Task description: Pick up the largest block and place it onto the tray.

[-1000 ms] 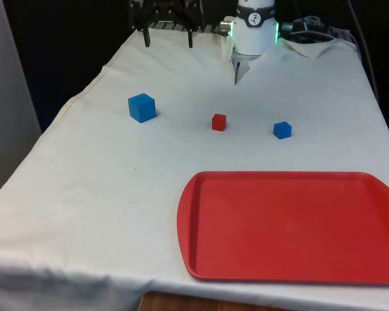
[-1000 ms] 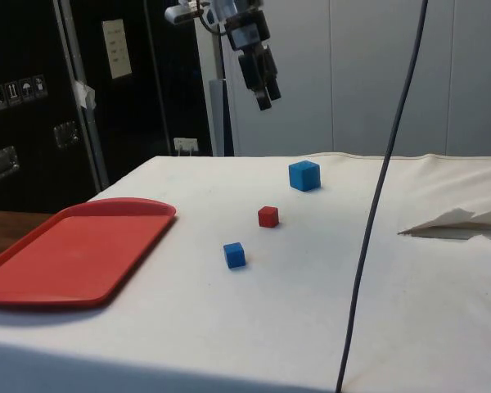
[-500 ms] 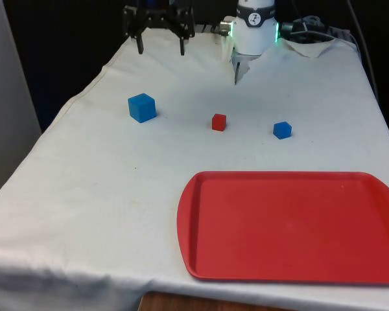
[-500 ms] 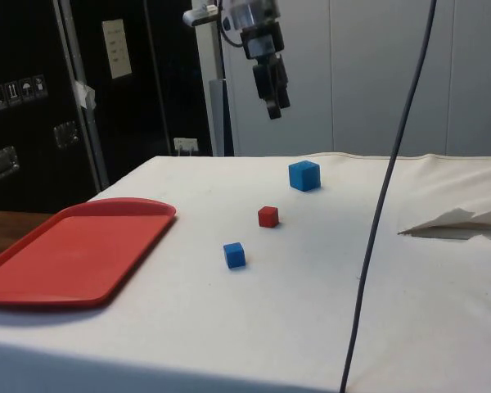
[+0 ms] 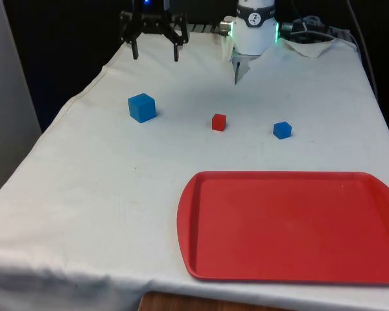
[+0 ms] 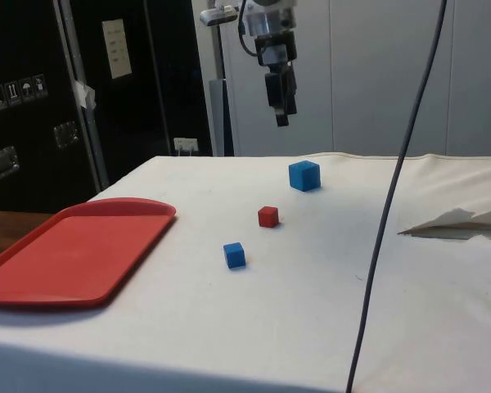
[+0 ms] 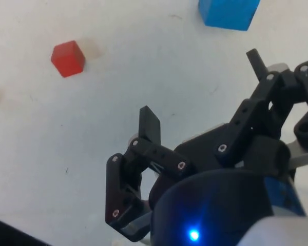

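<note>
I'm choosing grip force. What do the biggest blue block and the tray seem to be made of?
The large blue block looks solid, matte, sharp-edged: painted wood or hard foam, can't tell which. The red tray looks like moulded plastic: smooth, faint sheen, rounded raised rim.

In the wrist view the large blue block (image 7: 228, 12) is cut off by the picture's edge. In the front view the red tray (image 5: 292, 227) runs off the frame at 3 o'clock.
</note>
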`<state>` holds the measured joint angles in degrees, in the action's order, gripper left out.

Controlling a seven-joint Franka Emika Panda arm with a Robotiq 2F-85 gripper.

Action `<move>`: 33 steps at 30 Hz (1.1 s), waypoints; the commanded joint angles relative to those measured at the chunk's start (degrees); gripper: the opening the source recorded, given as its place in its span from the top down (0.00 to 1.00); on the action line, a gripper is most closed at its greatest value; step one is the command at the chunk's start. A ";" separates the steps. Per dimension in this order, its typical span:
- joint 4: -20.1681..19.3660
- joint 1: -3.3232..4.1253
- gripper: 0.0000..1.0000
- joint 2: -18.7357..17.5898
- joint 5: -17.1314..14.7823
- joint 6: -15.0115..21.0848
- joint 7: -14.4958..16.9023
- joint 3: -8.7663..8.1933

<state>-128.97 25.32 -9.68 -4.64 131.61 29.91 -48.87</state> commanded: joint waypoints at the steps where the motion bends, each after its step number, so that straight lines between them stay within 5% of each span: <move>1: -0.92 -0.17 0.00 0.57 0.11 1.66 0.40 -0.23; 10: -3.84 -0.74 0.00 -0.23 -0.23 6.13 1.95 -1.38; 16: -4.93 -1.66 0.00 -3.44 -4.24 10.89 3.09 -0.97; 19: -4.64 -1.26 0.00 -4.76 -4.98 11.00 3.09 -1.38; 20: -4.87 -1.72 0.00 -5.21 -6.53 12.09 3.78 -0.92; 27: -4.64 -1.78 0.00 -9.40 -12.32 14.61 4.93 -0.52; 28: -4.58 -1.26 0.00 -9.63 -11.69 14.04 4.58 -1.15; 29: -4.58 -1.78 0.00 -9.85 -12.95 14.84 4.98 -0.46; 33: -4.53 -1.60 0.00 -11.63 -15.07 15.64 4.64 -0.34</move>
<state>-133.44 24.06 -21.49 -19.19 146.62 34.49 -49.68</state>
